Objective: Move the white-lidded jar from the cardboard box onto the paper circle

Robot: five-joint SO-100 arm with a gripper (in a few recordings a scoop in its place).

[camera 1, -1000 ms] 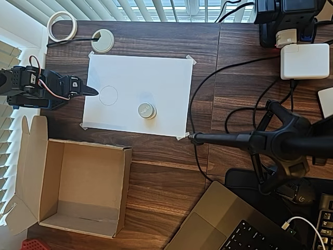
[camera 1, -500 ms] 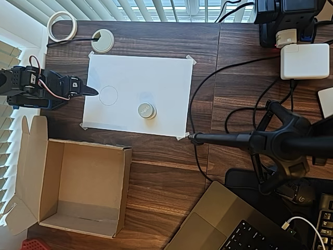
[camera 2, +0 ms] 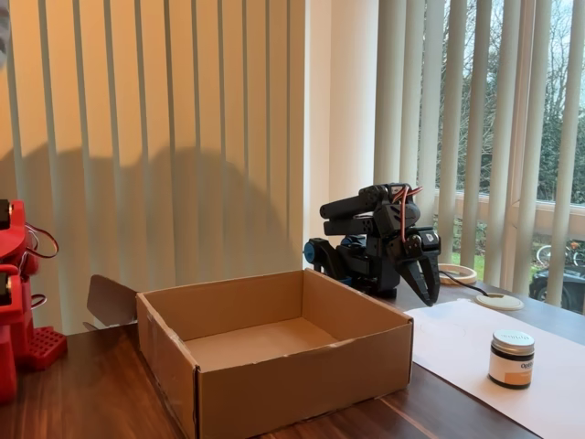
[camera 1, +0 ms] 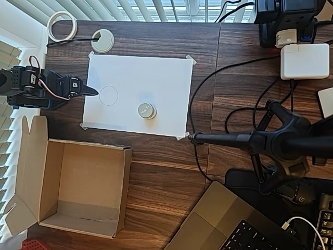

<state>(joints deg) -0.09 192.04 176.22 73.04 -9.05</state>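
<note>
Standing on white sheet (camera 1: 156,73): white-lidded jar (camera 1: 146,110), right of paper circle (camera 1: 109,95). Cardboard box (camera 1: 78,219) empty. Gripper (camera 1: 91,90) closed, holding nothing.

Dark wood-grain counter (camera 1: 156,172), faint sheen. Matt white paper sheet (camera 1: 156,78), smooth, taped at corners. Matt brown corrugated cardboard box (camera 1: 83,187), raw edges. Jar (camera 2: 512,358): dark glossy body, flat pale lid. Black plastic hand (camera 1: 89,90), slight gloss.
</note>
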